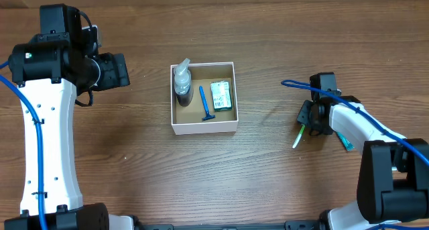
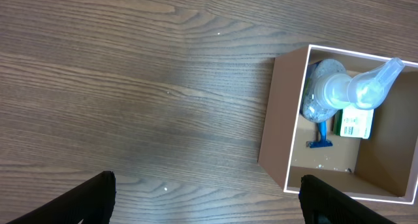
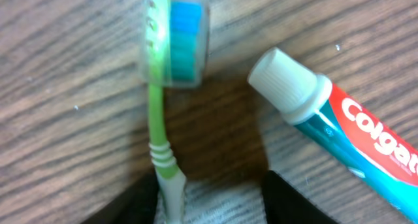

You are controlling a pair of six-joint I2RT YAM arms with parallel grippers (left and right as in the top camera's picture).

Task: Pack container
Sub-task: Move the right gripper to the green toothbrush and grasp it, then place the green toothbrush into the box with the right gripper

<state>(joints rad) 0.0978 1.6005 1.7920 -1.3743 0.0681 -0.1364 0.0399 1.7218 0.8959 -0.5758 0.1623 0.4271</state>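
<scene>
The container [image 1: 203, 129], a white-walled square box with a brown inside, sits at the table's middle; it also shows in the left wrist view [image 2: 297, 119]. It holds a clear spray bottle [image 1: 182, 82], a blue razor [image 1: 204, 104] and a green-white packet [image 1: 220, 96]. My left gripper [image 1: 117, 70] is open and empty, left of the box. My right gripper [image 3: 209, 204] is open, low over the table at the right. The green toothbrush [image 3: 157, 119] lies with its handle between the fingers, close to the left one. A Colgate toothpaste tube [image 3: 339, 126] lies just beside it.
In the overhead view the toothbrush [image 1: 298, 136] and the toothpaste tube [image 1: 343, 141] lie on bare wood well right of the box. Blue cables run along both arms. The table's far edge runs along the top of the overhead view.
</scene>
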